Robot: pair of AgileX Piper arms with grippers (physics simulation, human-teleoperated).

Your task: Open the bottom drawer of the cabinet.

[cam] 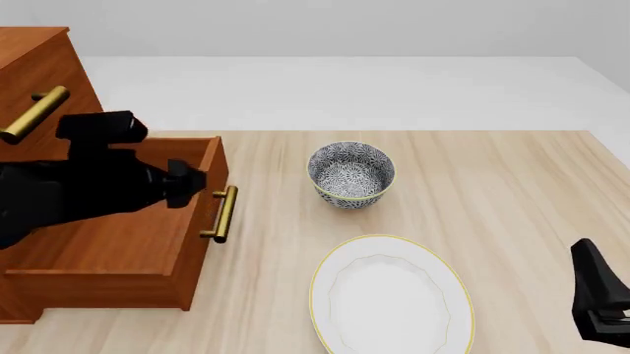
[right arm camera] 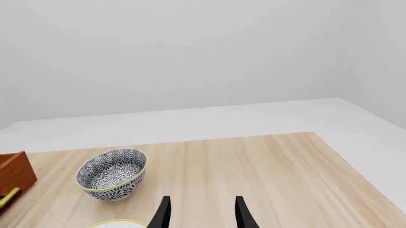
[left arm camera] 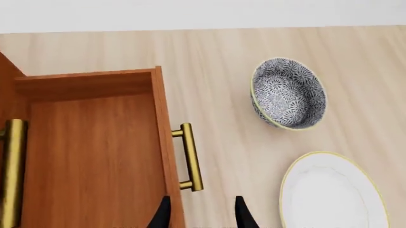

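The cabinet (cam: pixel 44 70) stands at the table's left. Its bottom drawer (cam: pixel 118 254) is pulled out, and its inside (left arm camera: pixel 95 152) shows no contents. The brass bar handle (cam: pixel 224 214) on the drawer front (left arm camera: pixel 190 156) is free. My left gripper (cam: pixel 192 184) hangs above the drawer's front panel, open (left arm camera: pixel 201 216); one fingertip is over the panel and the other over the table by the handle's end. My right gripper (cam: pixel 600 295) waits at the near right, open (right arm camera: pixel 201 213) and holding nothing.
A patterned blue-and-white bowl (cam: pixel 352 175) (left arm camera: pixel 288 93) (right arm camera: pixel 112 173) sits mid-table, right of the drawer. A white plate with a yellow rim (cam: pixel 391 295) (left arm camera: pixel 333 192) lies in front of it. The handle of a drawer above (cam: pixel 35 114) juts out over my left arm.
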